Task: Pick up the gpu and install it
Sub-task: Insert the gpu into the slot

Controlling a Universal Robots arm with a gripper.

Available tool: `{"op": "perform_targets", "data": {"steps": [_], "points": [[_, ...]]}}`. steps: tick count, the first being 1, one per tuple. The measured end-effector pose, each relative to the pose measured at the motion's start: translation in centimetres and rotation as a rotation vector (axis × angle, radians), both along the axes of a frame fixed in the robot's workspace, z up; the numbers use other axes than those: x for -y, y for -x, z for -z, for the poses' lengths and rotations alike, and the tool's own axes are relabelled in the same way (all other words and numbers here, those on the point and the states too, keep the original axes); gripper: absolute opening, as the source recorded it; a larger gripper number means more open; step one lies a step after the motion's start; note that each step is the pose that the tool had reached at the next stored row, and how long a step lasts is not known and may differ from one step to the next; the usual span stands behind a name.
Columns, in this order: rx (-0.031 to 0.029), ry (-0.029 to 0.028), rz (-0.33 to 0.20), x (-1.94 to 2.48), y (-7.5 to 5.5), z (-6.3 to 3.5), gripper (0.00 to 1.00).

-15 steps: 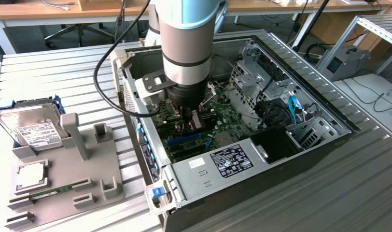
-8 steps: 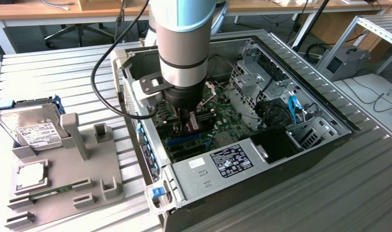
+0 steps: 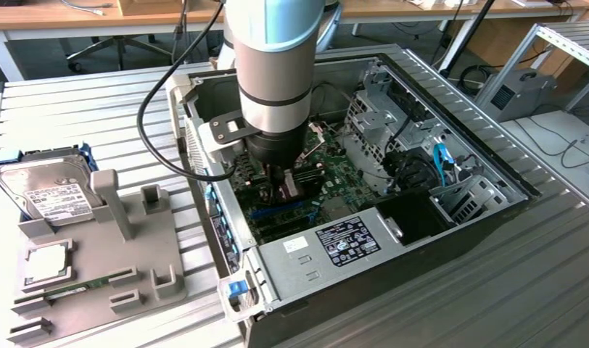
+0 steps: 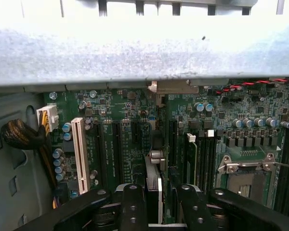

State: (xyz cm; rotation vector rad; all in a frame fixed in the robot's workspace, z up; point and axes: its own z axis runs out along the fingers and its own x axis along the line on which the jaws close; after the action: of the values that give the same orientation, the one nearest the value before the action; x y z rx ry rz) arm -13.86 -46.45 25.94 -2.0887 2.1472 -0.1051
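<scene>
GPU (image 4: 153, 179) sits edge-on between the gripper (image 4: 159, 199) fingers, clamped from both sides, standing upright over the green motherboard (image 4: 135, 139) down inside the case. And what a view from outside: the open computer case (image 3: 468, 156) fills the middle of the ribbed metal table (image 3: 101, 109), with the big grey arm (image 3: 270, 72) plunging straight in from twelve o'clock. The card shows there too, a dark slab at the gripper's tip (image 3: 286, 185), low over the board near the case's centre. Over at nine o'clock of the case lies the grey parts tray (image 3: 130, 279), and on it the silver hard drive (image 3: 48, 192) with its white label at the tray's eleven o'clock, a square chip (image 3: 48, 264) below that, and the narrow green memory stick (image 3: 77, 288) down towards six. Back to the wrist camera: the white expansion slot (image 4: 80, 154) runs along the board off to one side of the card, the empty metal processor socket (image 4: 245, 168) is on the other side, and the two black fingers (image 4: 133, 202) grip the card firmly
</scene>
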Motion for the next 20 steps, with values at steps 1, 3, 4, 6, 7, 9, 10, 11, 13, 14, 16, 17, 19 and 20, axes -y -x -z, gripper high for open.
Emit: {"op": "perform_targets", "data": {"steps": [1, 3, 4, 6, 7, 9, 10, 11, 13, 14, 16, 17, 19, 20], "points": [[0.0000, 0.0001, 0.000, 0.00, 0.00, 0.01, 0.29], [0.0000, 0.0001, 0.000, 0.00, 0.00, 0.01, 0.29], [0.0001, 0.0000, 0.000, 0.00, 0.00, 0.02, 0.29], [0.0001, 0.0000, 0.000, 0.00, 0.00, 0.02, 0.29], [0.0001, -0.0001, 0.000, 0.00, 0.00, 0.02, 0.29], [0.0002, 0.0003, 0.000, -0.01, 0.00, 0.03, 0.29], [0.0003, 0.0003, -0.001, -0.04, 0.00, 0.04, 0.29], [0.0002, 0.0007, -0.001, -0.08, 0.00, 0.03, 0.29], [0.0000, 0.0017, -0.006, -0.29, 0.00, 0.02, 0.29], [0.0001, 0.0017, -0.008, -0.35, -0.01, 0.03, 0.29], [0.0000, 0.0022, -0.008, -0.35, -0.01, 0.08, 0.29], [0.0000, 0.0032, -0.008, -0.35, 0.00, 0.19, 0.29], [0.0000, 0.0038, -0.008, -0.35, 0.00, 0.29, 0.29], [0.0000, 0.0042, -0.008, -0.36, 0.00, 0.33, 0.29]]}}
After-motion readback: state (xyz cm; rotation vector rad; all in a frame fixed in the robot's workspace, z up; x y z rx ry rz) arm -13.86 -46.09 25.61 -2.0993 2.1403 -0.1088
